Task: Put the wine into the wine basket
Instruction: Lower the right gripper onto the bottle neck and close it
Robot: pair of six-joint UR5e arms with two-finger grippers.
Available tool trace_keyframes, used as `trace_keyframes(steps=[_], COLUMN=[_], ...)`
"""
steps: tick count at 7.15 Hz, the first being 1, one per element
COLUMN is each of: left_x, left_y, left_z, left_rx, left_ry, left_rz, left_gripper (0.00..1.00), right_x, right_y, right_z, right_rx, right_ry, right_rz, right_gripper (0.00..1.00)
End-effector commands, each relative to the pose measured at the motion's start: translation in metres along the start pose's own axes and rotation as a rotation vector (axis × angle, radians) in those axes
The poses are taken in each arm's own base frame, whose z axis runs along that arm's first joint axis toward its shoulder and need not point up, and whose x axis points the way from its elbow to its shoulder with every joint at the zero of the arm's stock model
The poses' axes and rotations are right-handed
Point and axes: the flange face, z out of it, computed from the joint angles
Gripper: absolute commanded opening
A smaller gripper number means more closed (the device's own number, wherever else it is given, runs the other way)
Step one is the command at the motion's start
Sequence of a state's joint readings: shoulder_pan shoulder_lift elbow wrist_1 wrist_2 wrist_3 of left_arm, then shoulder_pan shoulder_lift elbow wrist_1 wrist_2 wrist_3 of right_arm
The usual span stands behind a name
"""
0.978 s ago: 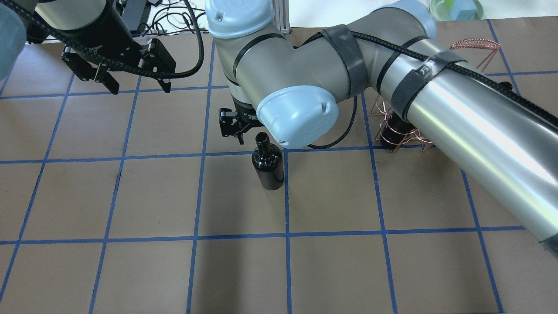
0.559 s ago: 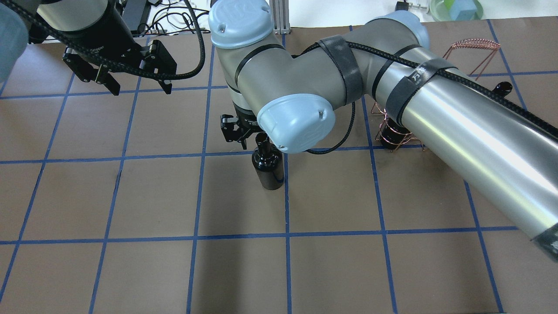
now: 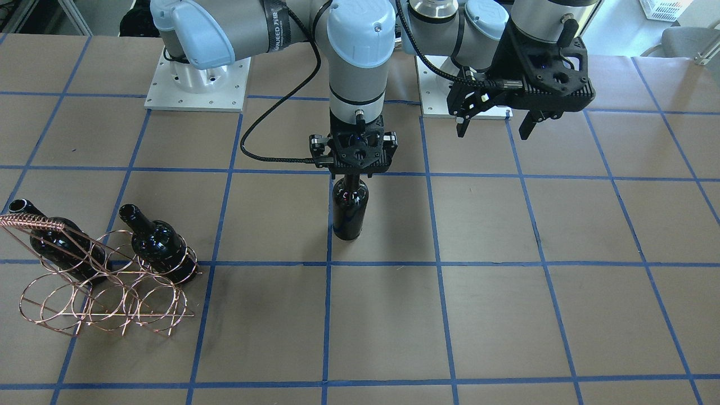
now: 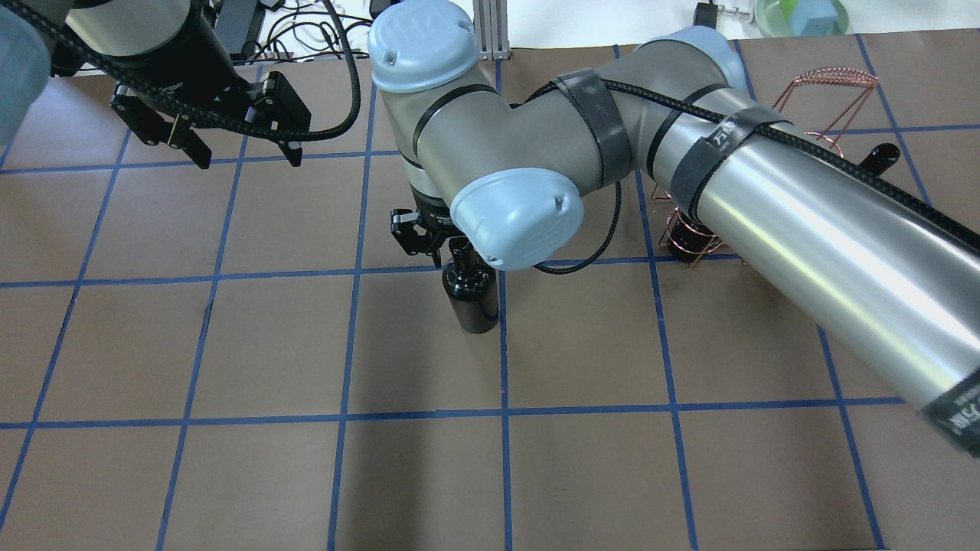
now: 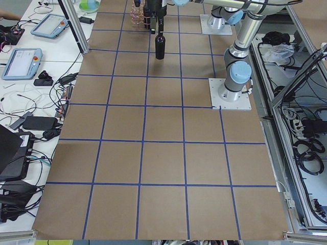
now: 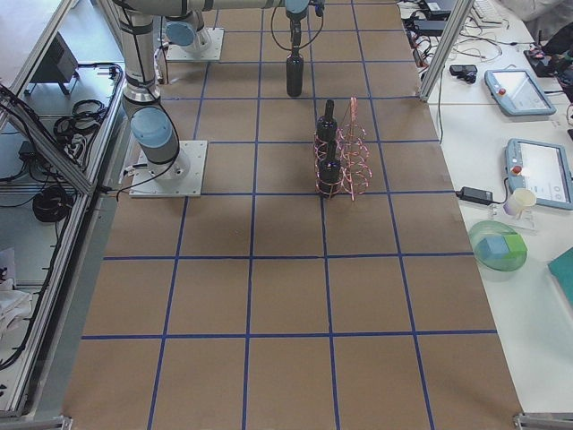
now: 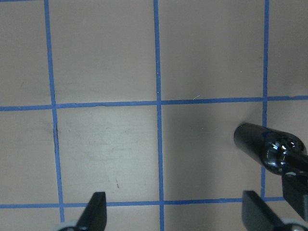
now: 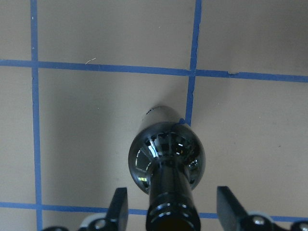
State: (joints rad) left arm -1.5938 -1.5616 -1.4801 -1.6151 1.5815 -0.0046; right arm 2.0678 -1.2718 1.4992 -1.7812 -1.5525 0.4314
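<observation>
The wine (image 3: 349,211) is a glossy black bottle standing upright at the table's middle; it also shows in the overhead view (image 4: 476,302) and the right wrist view (image 8: 166,154). My right gripper (image 3: 352,173) (image 8: 173,211) is open, lowered over the bottle's top, with a finger on each side of the neck and gaps showing. The copper wire wine basket (image 3: 101,292) (image 4: 831,76) stands far off on my right side and holds two like bottles (image 3: 62,242) (image 3: 160,244). My left gripper (image 4: 246,157) (image 7: 175,214) is open and empty, held above the table at the back left.
The right arm's long silver link (image 4: 827,229) covers much of the basket in the overhead view. Both arm base plates (image 3: 197,84) sit at the table's robot edge. A green bowl (image 4: 800,15) and cables lie beyond the far edge. Side benches hold tablets (image 6: 528,90).
My right gripper has come down a little over the bottle's mouth, so the neck now stands between its fingers. The left arm and the bottle have not moved.
</observation>
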Motion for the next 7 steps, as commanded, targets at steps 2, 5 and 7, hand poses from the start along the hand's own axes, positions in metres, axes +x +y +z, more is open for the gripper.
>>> trace_keyframes(steps=[2, 5, 7], left_x=[0.0, 0.0, 0.0], left_y=[0.0002, 0.002, 0.002], left_z=[0.0002, 0.0032, 0.0032], left_rx=[-0.002, -0.008, -0.008], left_ry=[0.0, 0.0, 0.0], left_rz=[0.0, 0.0, 0.0], left_gripper=[1.0, 1.0, 1.0], right_x=[-0.0007, -0.0006, 0.0008], right_y=[-0.0016, -0.0024, -0.0039], right_z=[0.0012, 0.0003, -0.0006], right_rx=[0.007, 0.008, 0.011], right_ry=[-0.003, -0.009, -0.01], right_rz=[0.003, 0.002, 0.001], right_gripper=[0.41, 0.0, 0.0])
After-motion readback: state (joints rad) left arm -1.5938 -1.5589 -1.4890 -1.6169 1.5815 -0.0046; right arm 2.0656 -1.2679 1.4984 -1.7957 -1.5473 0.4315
